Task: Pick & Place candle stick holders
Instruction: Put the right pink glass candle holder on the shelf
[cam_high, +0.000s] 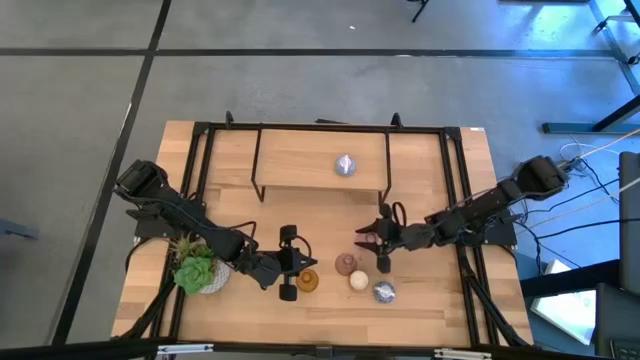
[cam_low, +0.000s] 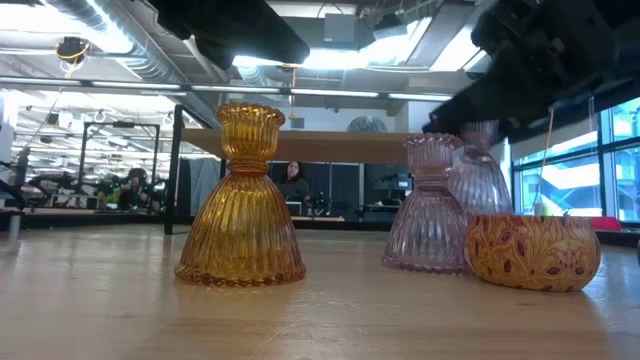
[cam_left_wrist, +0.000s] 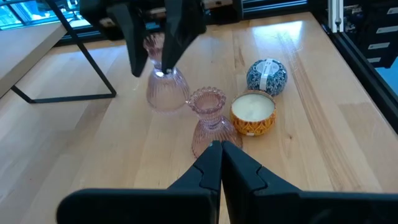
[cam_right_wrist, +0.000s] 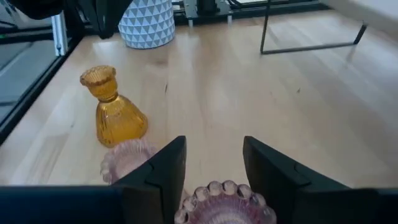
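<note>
An amber glass holder (cam_high: 307, 281) (cam_low: 242, 200) stands upright on its wide base, just beside my shut, empty left gripper (cam_high: 300, 263) (cam_left_wrist: 217, 158). A pinkish glass holder (cam_high: 346, 264) (cam_left_wrist: 208, 121) stands next to a cream candle in an orange patterned bowl (cam_left_wrist: 253, 113) and a silvery-blue round one (cam_left_wrist: 267, 76). My right gripper (cam_high: 380, 240) (cam_right_wrist: 214, 155) is part open, and its fingers stand on either side of the top of a second pinkish holder (cam_left_wrist: 165, 87) (cam_right_wrist: 224, 199). Another silvery one (cam_high: 345, 165) sits on the raised shelf. My right gripper comes slanting down from above, with its fingers (cam_left_wrist: 177, 37) on either side of the second pinkish holder's top cup and neck (cam_left_wrist: 155, 48). I cannot tell whether they touch it.
A green succulent in a white patterned pot (cam_high: 200, 270) (cam_right_wrist: 148, 22) stands at the near left beside my left arm. A raised wooden shelf on black legs (cam_high: 320, 150) spans the far middle. A black frame (cam_high: 200, 140) runs around the table top.
</note>
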